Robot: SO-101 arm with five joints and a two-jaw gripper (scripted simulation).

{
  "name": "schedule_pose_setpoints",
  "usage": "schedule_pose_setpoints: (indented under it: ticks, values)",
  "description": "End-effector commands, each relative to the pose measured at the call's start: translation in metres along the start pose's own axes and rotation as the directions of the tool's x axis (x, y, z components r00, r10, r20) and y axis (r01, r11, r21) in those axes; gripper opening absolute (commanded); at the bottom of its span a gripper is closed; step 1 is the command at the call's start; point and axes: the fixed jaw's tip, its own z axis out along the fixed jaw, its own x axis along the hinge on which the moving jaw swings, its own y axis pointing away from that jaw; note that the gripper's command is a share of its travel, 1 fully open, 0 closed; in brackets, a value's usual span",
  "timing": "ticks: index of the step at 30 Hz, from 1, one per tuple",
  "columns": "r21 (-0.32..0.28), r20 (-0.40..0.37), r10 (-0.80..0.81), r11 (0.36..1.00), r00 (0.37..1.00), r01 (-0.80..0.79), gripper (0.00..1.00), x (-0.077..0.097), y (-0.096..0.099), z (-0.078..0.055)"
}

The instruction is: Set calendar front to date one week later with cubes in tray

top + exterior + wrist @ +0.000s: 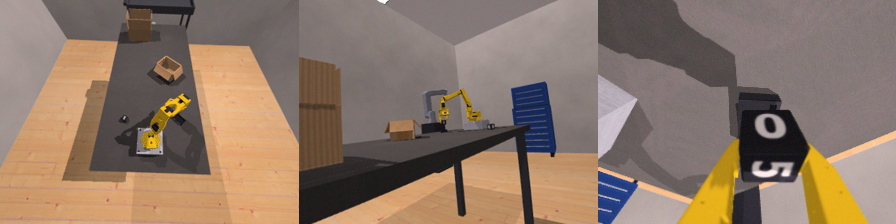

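Hand [185, 102] [443, 122] [770, 150]: gripping black cube [443, 122] [770, 136] | digits: pale, curved | arm [160, 120] [466, 99]: yellow, angular

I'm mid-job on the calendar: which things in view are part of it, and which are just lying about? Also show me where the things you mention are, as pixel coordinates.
Part of the job:
- cube in the gripper [185, 98] [443, 122] [770, 160], showing 0 and 5 [773, 145]
- second cube [124, 118] [491, 126], on the table
- black tray [179, 119]

Just about:
- small open carton [168, 78] [402, 126]
- tall carton [139, 31] [320, 131]
- blue cabinet [532, 128] [613, 192]
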Motion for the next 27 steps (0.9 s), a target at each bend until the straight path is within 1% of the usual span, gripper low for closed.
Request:
schedule_pose_setpoints:
  ticks: [1, 3, 9, 14, 18, 20, 23, 27]
  values:
    - [0.02, -0.002, -0.085, 0.996, 0.996, 0.085, 0.0, -0.02, -0.001, -0.001]
    - [0.02, -0.002, -0.085, 0.996, 0.996, 0.085, 0.0, -0.02, -0.001, -0.001]
    - [0.02, -0.008, -0.281, 0.959, 0.96, 0.281, 0.0, -0.062, 0.008, 0.003]
    - [0.02, -0.014, -0.449, 0.893, 0.893, 0.45, 0.0, -0.096, 0.023, 0.008]
    - [0.019, -0.017, -0.56, 0.828, 0.828, 0.561, 0.0, -0.118, 0.037, 0.011]
    - [0.019, -0.017, -0.56, 0.828, 0.828, 0.561, 0.0, -0.118, 0.037, 0.011]
    - [0.018, -0.019, -0.623, 0.782, 0.782, 0.623, 0.0, -0.13, 0.047, 0.013]
    - [0.017, -0.02, -0.676, 0.736, 0.737, 0.676, 0.0, -0.14, 0.056, 0.014]
